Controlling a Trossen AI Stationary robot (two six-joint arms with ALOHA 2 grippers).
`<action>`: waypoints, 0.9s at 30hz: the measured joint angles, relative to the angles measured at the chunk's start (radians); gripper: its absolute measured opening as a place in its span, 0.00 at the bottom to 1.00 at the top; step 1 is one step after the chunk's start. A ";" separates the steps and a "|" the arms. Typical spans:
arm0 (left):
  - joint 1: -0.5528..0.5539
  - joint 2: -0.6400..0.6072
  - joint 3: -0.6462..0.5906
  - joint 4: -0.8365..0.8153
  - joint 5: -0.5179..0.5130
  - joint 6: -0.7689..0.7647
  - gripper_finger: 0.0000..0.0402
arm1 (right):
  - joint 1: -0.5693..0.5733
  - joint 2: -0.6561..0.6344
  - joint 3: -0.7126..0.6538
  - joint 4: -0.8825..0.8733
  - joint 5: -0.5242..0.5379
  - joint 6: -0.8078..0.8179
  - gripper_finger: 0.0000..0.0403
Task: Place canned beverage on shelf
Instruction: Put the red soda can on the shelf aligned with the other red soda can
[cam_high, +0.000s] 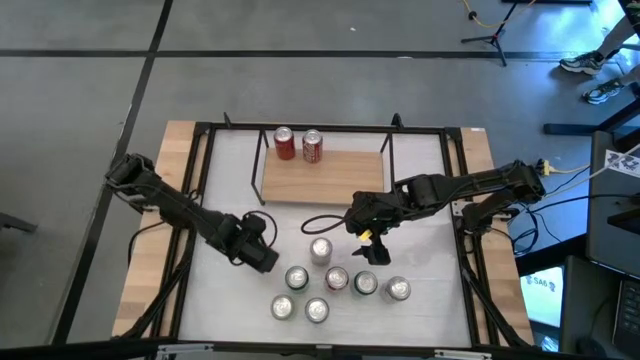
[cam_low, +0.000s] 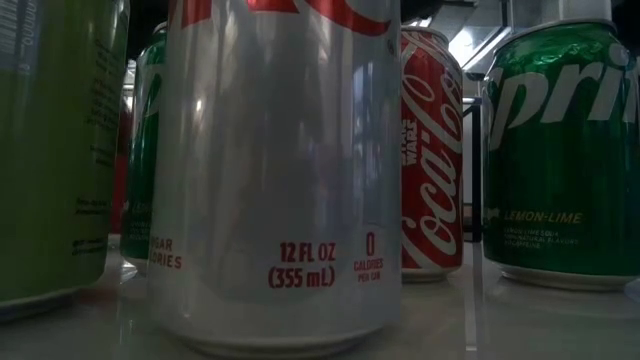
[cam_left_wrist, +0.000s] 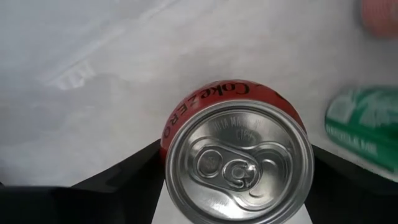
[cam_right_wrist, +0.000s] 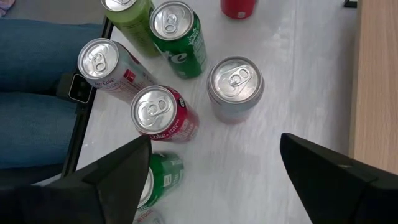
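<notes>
Already two red cans (cam_high: 298, 145) stand on the shelf (cam_high: 330, 177). Left hand (cam_high: 262, 255) has its fingers either side of a Coke Zero can (cam_left_wrist: 239, 155); right hand (cam_high: 366, 237), fingers apart, hovers above the bench (cam_high: 430, 215) cluster.

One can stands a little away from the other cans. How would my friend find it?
Find the small light-wood shelf in its black wire frame on the white table. In front of it, beside the right arm's open pincer, stands the silver-grey soda can, nearest the shelf of its bunch. Its neighbours show red or green; its side looks plain silver.
</notes>
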 joint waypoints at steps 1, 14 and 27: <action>0.010 0.000 0.000 0.000 0.000 0.000 0.76 | 0.000 0.000 0.000 0.000 0.000 0.000 0.87; 0.042 0.001 -0.001 0.009 0.023 0.008 0.80 | 0.000 0.000 0.000 0.000 0.000 0.000 0.87; 0.042 0.001 -0.001 0.010 0.027 0.034 0.88 | 0.000 0.000 0.000 -0.001 0.000 0.000 0.87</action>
